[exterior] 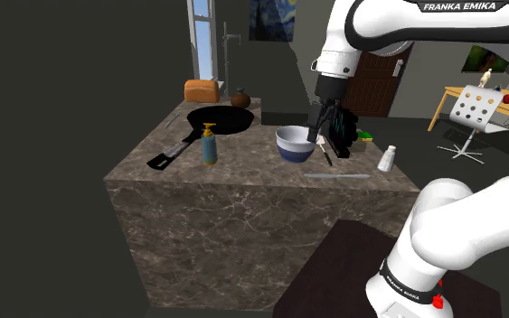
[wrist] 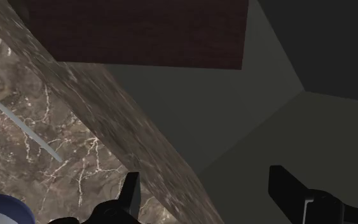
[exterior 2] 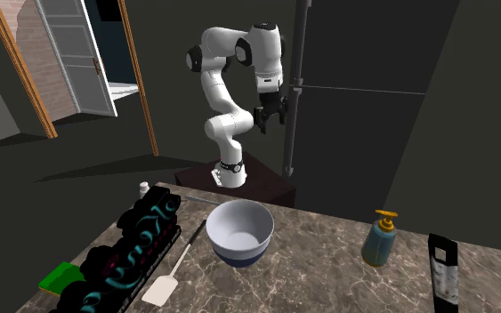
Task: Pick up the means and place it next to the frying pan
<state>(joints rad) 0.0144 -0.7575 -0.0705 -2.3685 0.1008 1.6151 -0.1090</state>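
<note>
Gripper (exterior: 318,137) hangs high over the counter's (exterior: 243,217) stand-side edge. Fingers spread wide in the wrist view, nothing between them (just counter edge and floor below). White arm (exterior: 442,18) reads "FRANKA EMIKA".

Marbled brown counter, dark red-brown stand (exterior: 334,271) against it.

"Means": can't tell which item that names. What's on the counter, big to small:
- black ribbed block (exterior 2: 133,244), teal script on it, unreadable, beside the bowl
- frying pan (exterior: 221,119), black, far corner at the shoulder view's left, well apart from the gripper
- bowl (exterior: 295,143), pale inside, blue outside, mid-counter
- soap bottle (exterior: 209,144), teal with yellow pump, just in front of the pan
- pale spatula (exterior 2: 170,277), between bowl and block
- thin grey rod (exterior: 338,175), near the stand-side edge
- white shaker (exterior: 387,159), corner nearest the stand
- green sponge (exterior 2: 59,277), at the block's end away from the stand
</note>
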